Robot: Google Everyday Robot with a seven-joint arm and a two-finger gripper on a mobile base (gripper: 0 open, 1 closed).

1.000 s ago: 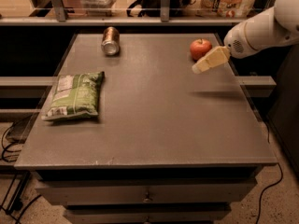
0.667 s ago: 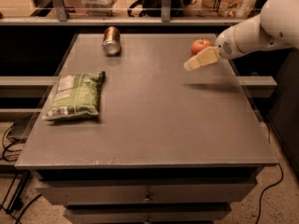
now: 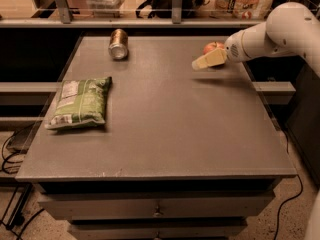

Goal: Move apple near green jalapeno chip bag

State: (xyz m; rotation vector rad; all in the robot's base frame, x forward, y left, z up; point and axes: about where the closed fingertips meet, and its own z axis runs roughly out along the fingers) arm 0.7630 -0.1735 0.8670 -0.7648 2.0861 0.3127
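The small red apple (image 3: 212,46) sits at the far right of the grey table (image 3: 170,129). My gripper (image 3: 204,62), cream-coloured on a white arm that reaches in from the right, is right in front of the apple and hides its lower part. I cannot tell whether it touches the apple. The green jalapeno chip bag (image 3: 80,103) lies flat near the table's left edge, far from the apple and the gripper.
A brownish metal can (image 3: 119,44) lies on its side at the far left of the table. A railing and shelves with packages run behind the table. Drawers sit below the front edge. Cables lie on the floor at both sides.
My gripper has moved left and slightly toward the back, from beside the apple to in front of it, now covering its lower part. The apple, bag and can have not moved.
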